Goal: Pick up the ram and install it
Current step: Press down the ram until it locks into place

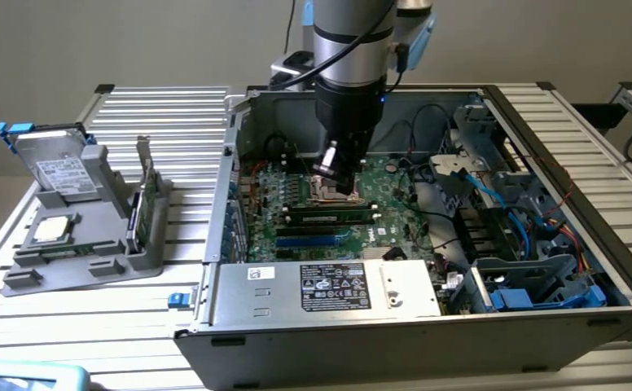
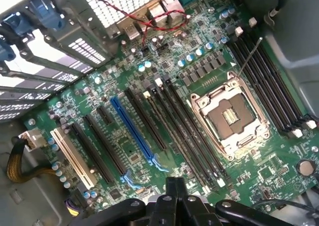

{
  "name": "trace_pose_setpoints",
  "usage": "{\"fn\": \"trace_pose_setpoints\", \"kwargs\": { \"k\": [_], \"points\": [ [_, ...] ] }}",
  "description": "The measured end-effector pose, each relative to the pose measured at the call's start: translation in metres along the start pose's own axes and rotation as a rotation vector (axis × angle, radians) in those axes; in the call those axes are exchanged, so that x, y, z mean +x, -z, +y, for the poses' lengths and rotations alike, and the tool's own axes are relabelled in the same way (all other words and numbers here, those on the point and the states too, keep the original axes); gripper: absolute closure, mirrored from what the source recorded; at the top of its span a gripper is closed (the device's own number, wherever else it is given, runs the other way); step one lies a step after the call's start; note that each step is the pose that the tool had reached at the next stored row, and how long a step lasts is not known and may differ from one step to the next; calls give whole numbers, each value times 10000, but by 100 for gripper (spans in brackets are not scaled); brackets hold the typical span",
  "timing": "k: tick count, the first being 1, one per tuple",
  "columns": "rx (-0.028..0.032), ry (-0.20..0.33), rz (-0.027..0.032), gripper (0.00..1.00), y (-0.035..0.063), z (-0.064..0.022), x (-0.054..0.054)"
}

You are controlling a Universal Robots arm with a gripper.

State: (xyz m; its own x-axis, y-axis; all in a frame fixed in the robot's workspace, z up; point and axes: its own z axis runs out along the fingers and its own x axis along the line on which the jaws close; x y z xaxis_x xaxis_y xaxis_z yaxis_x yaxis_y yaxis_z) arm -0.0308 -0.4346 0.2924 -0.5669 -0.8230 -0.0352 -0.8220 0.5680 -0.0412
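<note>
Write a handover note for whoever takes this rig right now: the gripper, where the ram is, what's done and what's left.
Gripper: shut, low inside the open case over the empty processor socket; no stick seen in it.
Ram: lies along a memory slot on the motherboard, just beside the gripper.
Done: ram is at the slots.
Left: I cannot tell whether it is fully seated; check that.
Also: a thin green board stands on edge in the grey holder outside the case.
</note>
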Motion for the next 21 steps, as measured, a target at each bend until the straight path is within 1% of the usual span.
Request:
{"fn": "trace_pose_setpoints", "kwargs": {
  "k": [2,10,12,14,15,16,20,21],
  "points": [
    [-32,-269,40,89,0,0,0],
    [-212,-1332,238,89,1,0,0],
    [-279,-1567,300,89,0,0,0],
    [-368,-1754,380,89,0,1,0],
    [-400,-1848,410,89,1,1,1],
    [-424,-1948,416,89,1,3,2],
    [-511,-2323,363,89,0,7,5],
    [-523,-2410,369,89,0,7,5]
  ]
}}
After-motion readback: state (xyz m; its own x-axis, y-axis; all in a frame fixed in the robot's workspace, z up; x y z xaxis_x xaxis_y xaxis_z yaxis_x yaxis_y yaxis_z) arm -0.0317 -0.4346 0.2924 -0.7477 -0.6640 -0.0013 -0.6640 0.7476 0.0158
